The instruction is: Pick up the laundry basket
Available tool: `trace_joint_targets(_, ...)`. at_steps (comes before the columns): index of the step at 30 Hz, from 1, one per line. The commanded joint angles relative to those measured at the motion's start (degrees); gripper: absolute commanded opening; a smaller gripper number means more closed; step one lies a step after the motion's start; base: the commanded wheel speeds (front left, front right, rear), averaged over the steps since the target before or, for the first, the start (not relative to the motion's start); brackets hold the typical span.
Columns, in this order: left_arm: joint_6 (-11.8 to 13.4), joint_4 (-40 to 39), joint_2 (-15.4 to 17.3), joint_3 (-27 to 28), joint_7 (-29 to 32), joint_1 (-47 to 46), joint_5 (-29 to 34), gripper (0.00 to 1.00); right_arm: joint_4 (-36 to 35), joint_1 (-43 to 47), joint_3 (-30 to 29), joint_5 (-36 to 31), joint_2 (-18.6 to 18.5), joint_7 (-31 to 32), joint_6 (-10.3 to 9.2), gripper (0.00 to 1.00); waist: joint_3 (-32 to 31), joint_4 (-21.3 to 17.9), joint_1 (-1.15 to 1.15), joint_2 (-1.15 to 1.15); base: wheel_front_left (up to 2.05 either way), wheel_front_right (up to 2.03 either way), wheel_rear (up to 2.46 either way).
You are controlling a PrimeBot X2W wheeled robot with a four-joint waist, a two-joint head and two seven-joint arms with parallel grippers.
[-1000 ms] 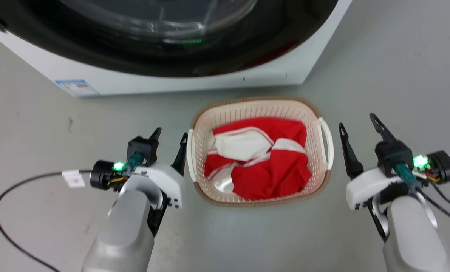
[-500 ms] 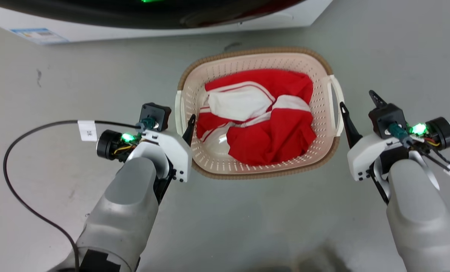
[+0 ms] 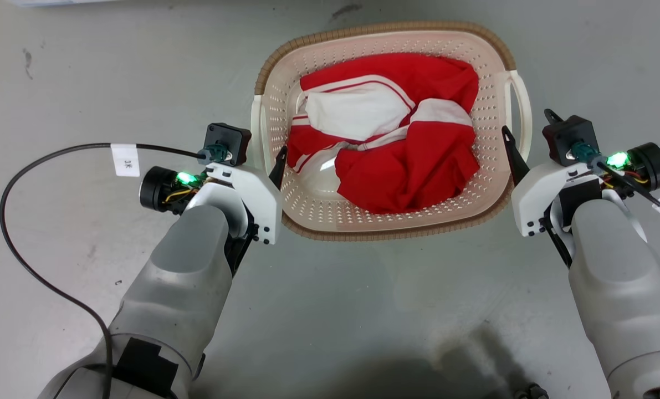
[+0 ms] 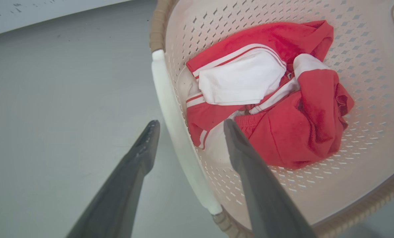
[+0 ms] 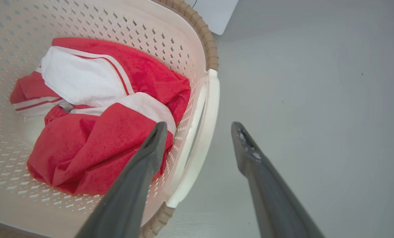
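Cream perforated plastic laundry basket [image 3: 385,29], brown rim: on the floor [image 3: 363,310], not lifted.
Spread left tool [image 4: 190,123] and right tool [image 5: 199,125] straddle its white loop handles [image 4: 170,109]; grip and lift remain.

This looks like a laundry corner in a plain workroom rather than a furnished home. A laundry basket [image 3: 385,235] of crumpled red-and-white clothing [image 3: 407,177] sits on a bare, smooth grey floor [image 3: 363,310] marked with dark scuffs. A flat white panel [image 4: 24,13], seemingly an appliance's base, stands beyond it, and a black cable [image 3: 163,148] with a paper tag [image 3: 125,159] loops along the robot's left arm.
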Motion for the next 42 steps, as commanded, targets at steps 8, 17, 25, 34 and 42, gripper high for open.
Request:
trace_joint_targets(8,-0.1,1.1,0.7,-2.5,-0.4,-2.9,-2.2,1.0,4.7,-4.1,-1.5,-0.8,0.4,-0.1,-0.06,1.0,3.5,0.1,-0.01,0.0,0.0,0.0,0.0)
trace_joint_targets(17,-0.1,1.8,0.7,-4.8,-0.8,-4.5,-4.0,1.0,8.7,-6.5,-2.3,-1.4,0.7,-0.1,-0.06,1.0,5.3,0.3,-0.01,0.0,0.0,0.0,0.0)
trace_joint_targets(25,-0.1,2.2,0.5,-7.2,-0.5,-5.4,-5.3,0.0,12.3,-8.2,-2.7,-1.6,0.8,-0.1,-0.06,0.0,6.1,0.5,-0.01,0.0,0.0,0.0,0.0)
trace_joint_targets(34,-0.3,2.6,0.5,-9.5,-0.3,-4.9,-6.7,0.0,14.2,-8.8,-2.2,-1.2,0.8,-0.2,-0.05,0.0,5.1,0.4,-0.01,0.0,0.0,0.0,0.0)
trace_joint_targets(42,-0.3,2.9,0.4,-10.8,0.1,-3.7,-8.7,0.0,15.0,-7.2,-1.6,-1.0,0.9,-0.1,-0.05,0.0,1.2,0.6,-0.01,0.0,0.0,0.0,0.0)
